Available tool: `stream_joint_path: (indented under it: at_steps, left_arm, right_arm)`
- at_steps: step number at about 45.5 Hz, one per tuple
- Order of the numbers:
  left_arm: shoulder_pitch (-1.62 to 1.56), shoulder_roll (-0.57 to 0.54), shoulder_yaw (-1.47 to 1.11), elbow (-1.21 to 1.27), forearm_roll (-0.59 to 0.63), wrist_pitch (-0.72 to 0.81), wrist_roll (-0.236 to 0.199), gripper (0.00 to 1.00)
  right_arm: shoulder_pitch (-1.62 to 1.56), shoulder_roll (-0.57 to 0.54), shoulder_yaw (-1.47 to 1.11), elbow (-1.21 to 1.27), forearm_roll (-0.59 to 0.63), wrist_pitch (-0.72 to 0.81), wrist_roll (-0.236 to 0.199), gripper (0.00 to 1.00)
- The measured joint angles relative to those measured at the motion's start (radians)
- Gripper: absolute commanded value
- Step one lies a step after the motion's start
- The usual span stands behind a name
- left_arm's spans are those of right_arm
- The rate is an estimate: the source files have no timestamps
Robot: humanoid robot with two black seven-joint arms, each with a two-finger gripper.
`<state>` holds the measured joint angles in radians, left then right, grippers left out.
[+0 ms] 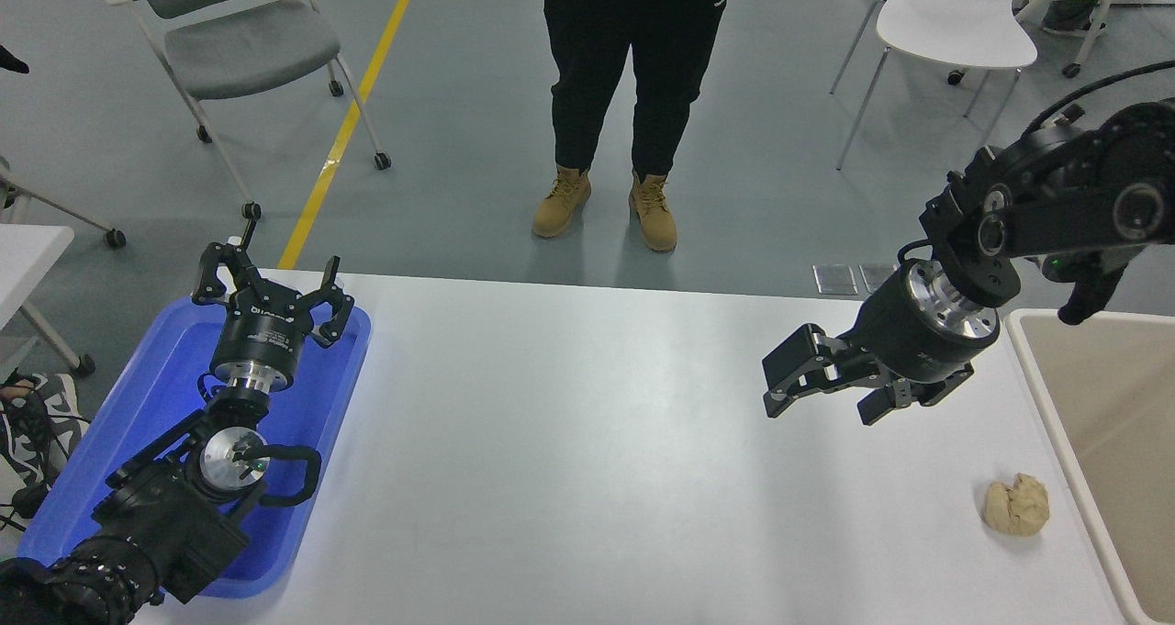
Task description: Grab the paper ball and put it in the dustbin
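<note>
The paper ball (1017, 506), a small crumpled tan lump, lies on the white table (569, 441) near its right front, just left of the dustbin. The dustbin (1046, 396), with a beige inside and an off-white rim, stands at the table's right edge and is cut off by the picture. My right gripper (820, 407) hangs open and empty above the table, up and to the left of the ball and well apart from it. My left gripper (271, 272) is parked open over the blue tray at the lower left.
A blue plastic tray (156, 377) sits at the table's left end under the left arm. A person in black trousers and tan boots (606, 207) stands beyond the far edge. Chairs stand on the floor behind.
</note>
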<state>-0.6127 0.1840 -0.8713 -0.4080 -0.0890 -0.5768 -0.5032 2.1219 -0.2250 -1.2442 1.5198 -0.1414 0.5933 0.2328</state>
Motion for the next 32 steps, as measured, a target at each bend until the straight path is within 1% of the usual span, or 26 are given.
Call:
stream_joint_path:
  at_steps: [32]
  left_arm:
    - [-0.001,0.000,0.000,0.000,0.000,0.000,0.000,1.00]
  right_arm:
    - [0.002,0.019,-0.021,-0.001,-0.006,-0.001,-0.004,1.00]
